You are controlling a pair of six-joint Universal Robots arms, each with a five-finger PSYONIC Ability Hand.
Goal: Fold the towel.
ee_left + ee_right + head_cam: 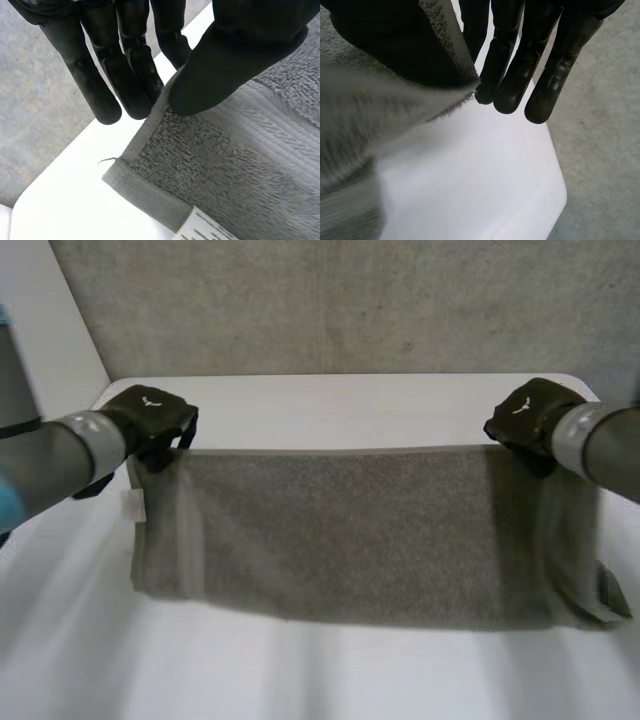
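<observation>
In the head view, one grey towel (360,535) was seen held up above the white surface (330,405), and two hands were counted. The left hand (150,415) was placed at the towel's 10 o'clock corner and the right hand (528,418) at its 2 o'clock corner, so both were set on the far long edge. One white label (133,505) was seen at the towel's 9 o'clock edge. Grey floor (330,300) was seen beyond the surface at 12 o'clock.

In the left wrist view, the left hand (235,55) was seen closed on the towel (240,170). The hemmed edge was pinched between the thumb (215,80), laid on top of the cloth, and the nearly straight fingers (132,80) on the other side of that edge. The towel's corner was seen just past the fingertips, hanging above the surface (70,205), with the label (200,227) beside it. The floor (30,110) was seen off the surface's edge.

In the right wrist view, the right hand (512,60) was likewise seen gripping the towel (365,120). The cloth's edge was held between the thumb (385,45) and the straight fingers (542,80), and from the pinch it was drawn out beside the palm, raised above the surface (470,180). The floor (600,130) was seen past the fingertips.
</observation>
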